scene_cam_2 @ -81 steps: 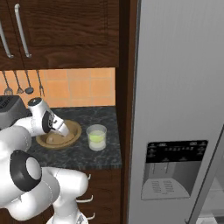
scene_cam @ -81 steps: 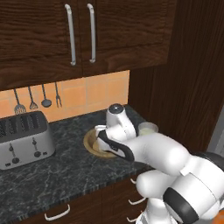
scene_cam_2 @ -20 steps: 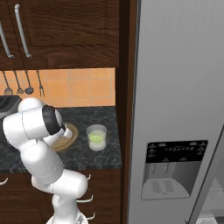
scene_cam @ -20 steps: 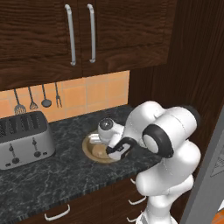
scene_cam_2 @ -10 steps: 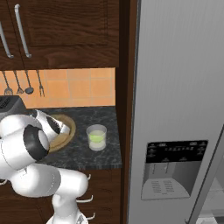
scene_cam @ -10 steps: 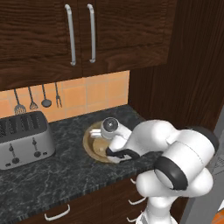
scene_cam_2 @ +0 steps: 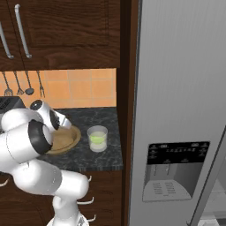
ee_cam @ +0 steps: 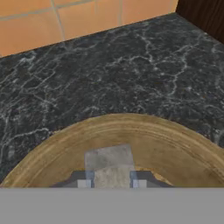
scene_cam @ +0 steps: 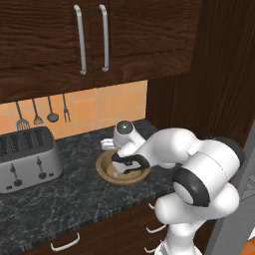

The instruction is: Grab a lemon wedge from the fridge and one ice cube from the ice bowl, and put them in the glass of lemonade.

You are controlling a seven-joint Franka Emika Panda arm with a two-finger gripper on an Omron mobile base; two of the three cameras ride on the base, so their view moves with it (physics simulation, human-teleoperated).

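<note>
One ice bowl | one ice cube between narrow gripper fingers, grip unclear | one glass of lemonade | dark marble counter

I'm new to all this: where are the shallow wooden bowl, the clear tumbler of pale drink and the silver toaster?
shallow wooden bowl [scene_cam: 106, 172]: left base view, front rim.
clear tumbler [scene_cam_2: 97, 139]: right base view, its side.
silver toaster [scene_cam: 27, 164]: left base view, front face.

Wooden ice bowl on dark counter, pale ice cube between fingertips, orange tiles behind

Even flat rendered light (no glare), hand view blurry.
</note>
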